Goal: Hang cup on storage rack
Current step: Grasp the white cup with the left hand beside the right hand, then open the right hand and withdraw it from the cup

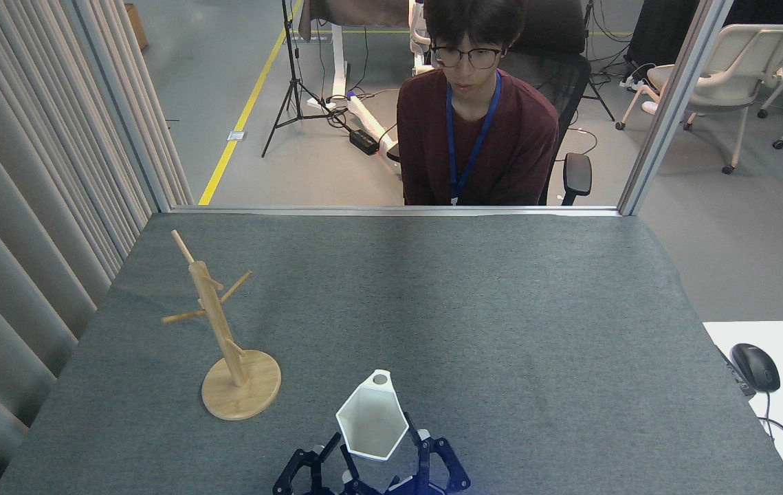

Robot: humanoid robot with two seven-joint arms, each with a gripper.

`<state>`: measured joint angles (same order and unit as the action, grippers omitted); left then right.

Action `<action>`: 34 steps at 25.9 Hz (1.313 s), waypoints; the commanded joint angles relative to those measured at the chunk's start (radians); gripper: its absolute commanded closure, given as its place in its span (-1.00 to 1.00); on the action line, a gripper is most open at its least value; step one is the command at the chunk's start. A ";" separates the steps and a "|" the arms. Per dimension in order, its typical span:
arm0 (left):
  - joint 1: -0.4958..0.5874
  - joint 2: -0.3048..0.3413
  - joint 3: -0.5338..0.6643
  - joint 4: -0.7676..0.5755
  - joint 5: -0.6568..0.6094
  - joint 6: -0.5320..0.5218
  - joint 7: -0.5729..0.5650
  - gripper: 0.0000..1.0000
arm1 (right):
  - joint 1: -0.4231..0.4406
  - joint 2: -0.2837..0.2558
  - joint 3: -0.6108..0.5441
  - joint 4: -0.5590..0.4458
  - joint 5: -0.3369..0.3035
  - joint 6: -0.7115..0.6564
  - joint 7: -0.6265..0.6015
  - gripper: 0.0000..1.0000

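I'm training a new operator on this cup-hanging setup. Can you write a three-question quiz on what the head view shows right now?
1. True or false: the cup already hangs on a peg of the storage rack.
2. Which gripper holds the cup? A) left gripper B) right gripper C) neither
3. Fill in: the cup's tab with the round hole points ____ the robot, toward the person.

Key
1. False: it is held low near the table's near edge, to the right of the rack's base.
2. B: its fingers close around the cup's body.
3. Away from.
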<state>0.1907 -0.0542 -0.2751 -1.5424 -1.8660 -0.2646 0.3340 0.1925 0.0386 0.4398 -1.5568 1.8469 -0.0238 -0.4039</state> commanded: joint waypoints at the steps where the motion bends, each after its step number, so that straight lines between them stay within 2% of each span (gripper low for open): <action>1: -0.008 -0.001 0.004 0.001 0.005 -0.005 0.000 -0.98 | 0.010 -0.005 0.005 0.000 0.000 0.004 -0.013 -0.26; 11: -0.023 -0.006 0.008 -0.005 0.005 -0.036 0.000 -0.98 | 0.024 -0.008 0.073 0.003 0.006 0.039 -0.016 -0.26; 23: -0.027 -0.007 0.007 -0.018 0.022 -0.038 0.002 -0.97 | 0.028 -0.009 0.080 0.004 0.026 0.039 -0.016 -0.26; 24: -0.027 -0.007 0.007 -0.018 0.022 -0.038 0.002 -0.93 | 0.028 -0.009 0.080 0.006 0.026 0.039 -0.016 -0.26; 27: -0.028 -0.007 0.007 -0.019 0.022 -0.038 0.002 -0.58 | 0.030 -0.009 0.080 0.012 0.026 0.039 -0.018 -0.27; 31: -0.028 -0.007 0.007 -0.019 0.022 -0.039 0.002 0.10 | 0.028 -0.009 0.080 0.012 0.026 0.038 -0.018 -0.30; 32: -0.030 -0.007 0.007 -0.019 0.022 -0.039 0.004 0.23 | 0.028 -0.009 0.080 0.012 0.026 0.038 -0.018 -0.34; 33: -0.031 -0.007 0.007 -0.018 0.022 -0.039 0.005 0.27 | 0.028 -0.009 0.080 0.012 0.025 0.038 -0.018 -0.44; 34: -0.033 -0.007 0.007 -0.018 0.022 -0.039 0.005 0.28 | 0.028 -0.009 0.080 0.012 0.023 0.038 -0.019 -0.65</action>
<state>0.1615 -0.0613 -0.2684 -1.5611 -1.8438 -0.3002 0.3283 0.2210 0.0290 0.5199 -1.5452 1.8725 0.0205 -0.4335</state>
